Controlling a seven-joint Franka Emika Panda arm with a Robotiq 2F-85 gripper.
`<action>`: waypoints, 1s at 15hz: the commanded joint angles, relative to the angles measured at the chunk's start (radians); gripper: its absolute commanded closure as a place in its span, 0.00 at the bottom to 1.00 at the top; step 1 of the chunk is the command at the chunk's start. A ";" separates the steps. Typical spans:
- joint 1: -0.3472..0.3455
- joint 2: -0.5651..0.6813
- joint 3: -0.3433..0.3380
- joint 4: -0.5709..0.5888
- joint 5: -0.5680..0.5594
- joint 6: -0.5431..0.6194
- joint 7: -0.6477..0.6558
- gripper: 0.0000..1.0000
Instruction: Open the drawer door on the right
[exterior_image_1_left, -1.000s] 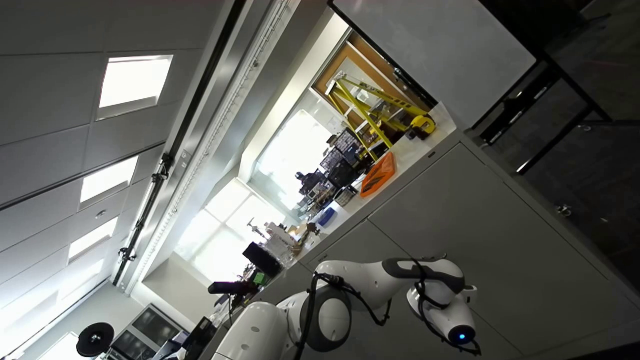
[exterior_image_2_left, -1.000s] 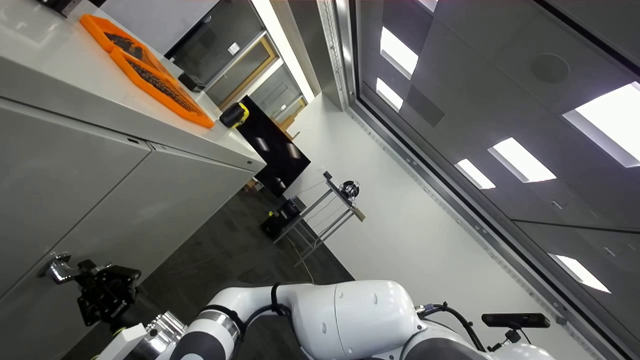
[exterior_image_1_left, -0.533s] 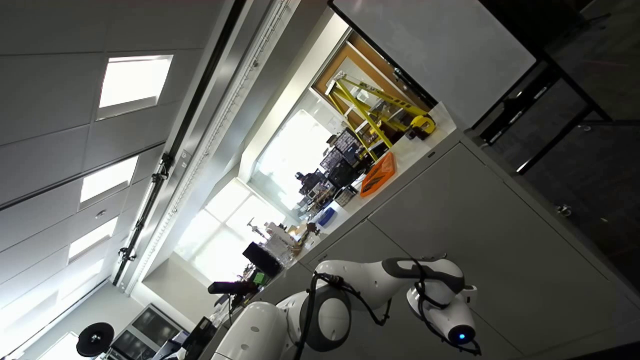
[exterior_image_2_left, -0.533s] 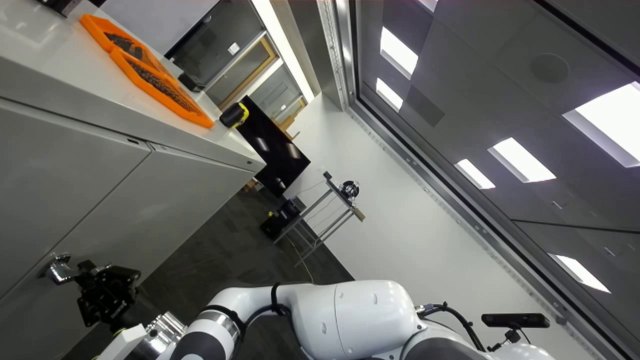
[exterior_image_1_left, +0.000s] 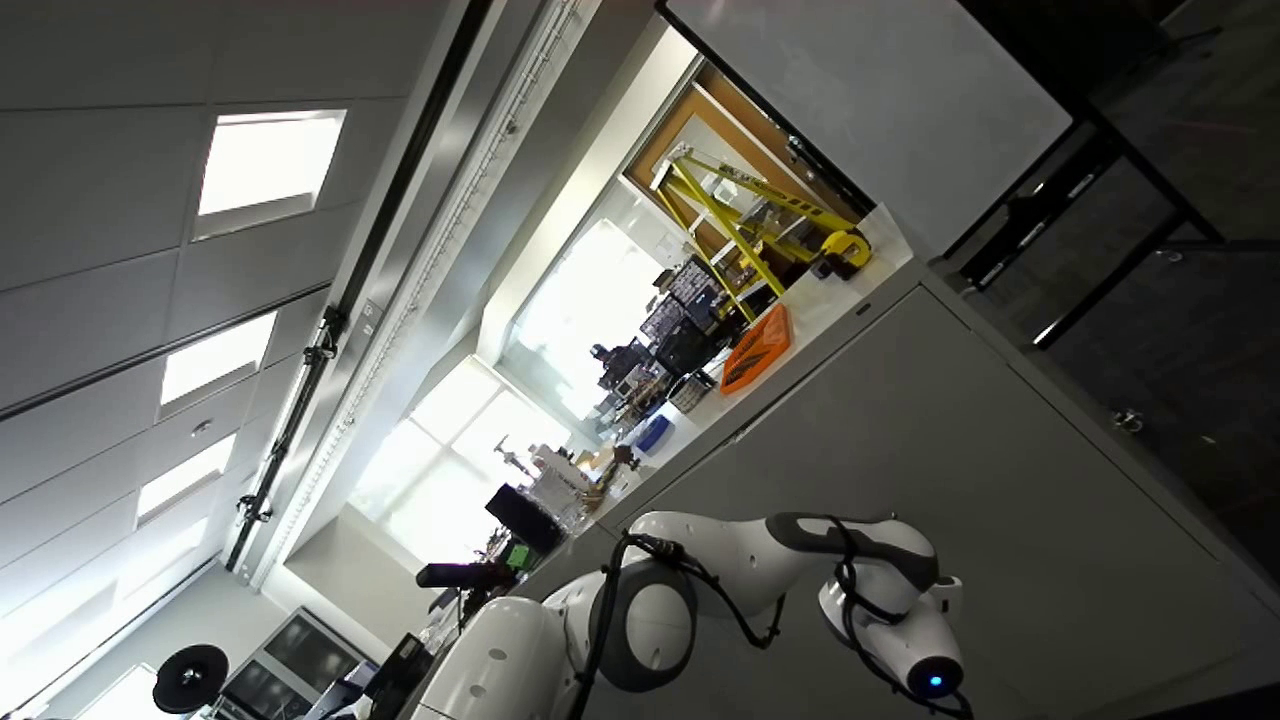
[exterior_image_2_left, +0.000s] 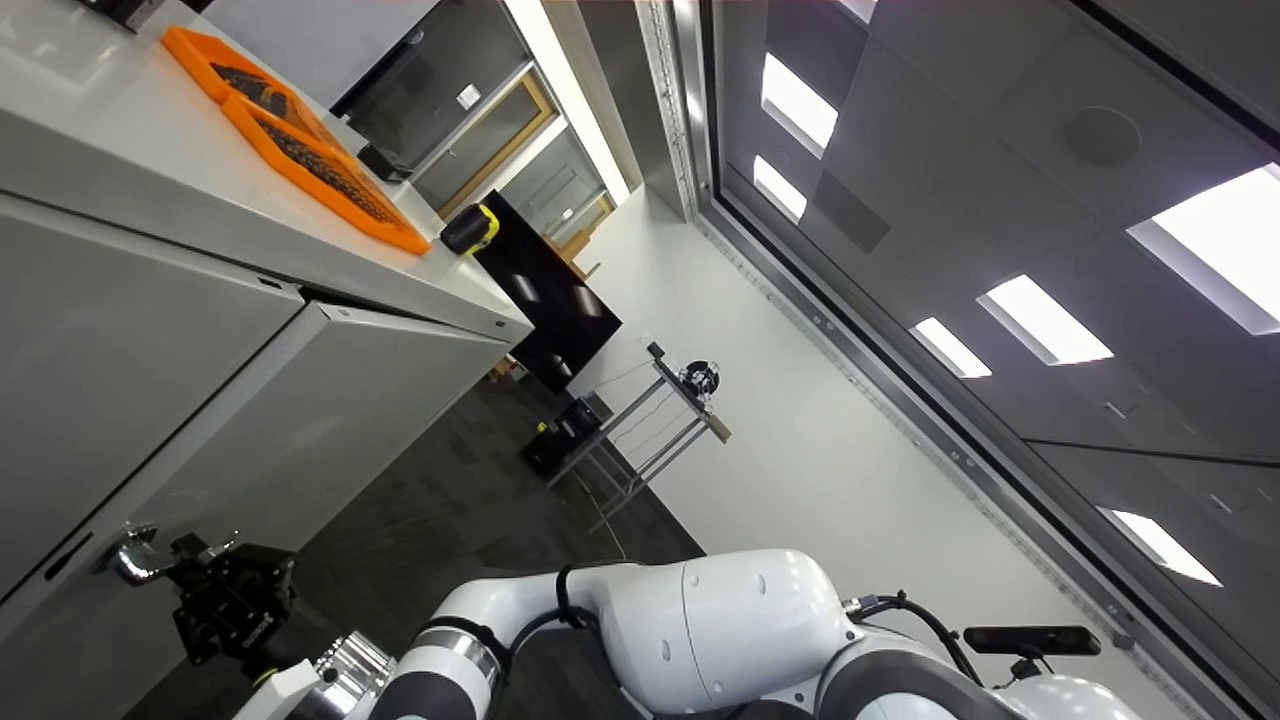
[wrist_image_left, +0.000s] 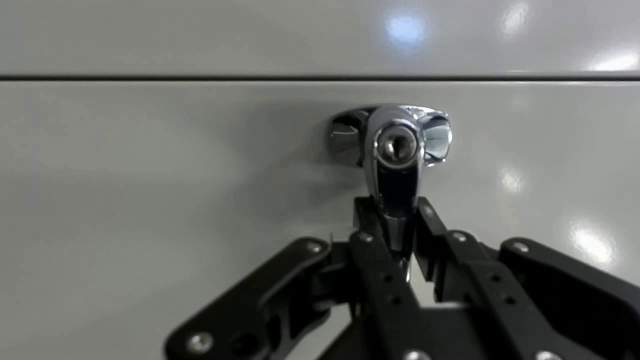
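Observation:
The drawer door (exterior_image_2_left: 350, 400) is a flat, plain white cabinet panel on the right in an exterior view; it also shows in an exterior view (exterior_image_1_left: 980, 440) and fills the lower wrist view (wrist_image_left: 150, 210). It stands slightly ajar, its free edge out from the neighbouring door and a dark gap along its top. Its chrome handle (wrist_image_left: 396, 150) has a keyhole and sits near that edge; it also shows in an exterior view (exterior_image_2_left: 138, 560). My gripper (wrist_image_left: 395, 215) has its fingers closed around the handle's lower part; it also shows in an exterior view (exterior_image_2_left: 190, 555).
The matching white door (exterior_image_2_left: 120, 340) is flush with the cabinet. On the white countertop (exterior_image_2_left: 130, 130) lie an orange tray (exterior_image_2_left: 300, 150) and a yellow-black tape measure (exterior_image_2_left: 470, 230). A whiteboard (exterior_image_1_left: 880, 100) stands past the cabinet's end. Dark carpet (exterior_image_2_left: 440, 500) lies beside the door.
The door was flush with its neighbour; now its free edge has swung outward toward the robot. My gripper and arm have moved out with the handle. The handle is still between the fingers.

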 joint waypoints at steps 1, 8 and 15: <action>-0.042 -0.092 -0.017 -0.147 -0.043 -0.065 -0.002 0.94; -0.072 -0.165 -0.085 -0.268 -0.269 -0.146 0.086 0.94; -0.149 -0.194 -0.151 -0.290 -0.556 -0.248 0.152 0.94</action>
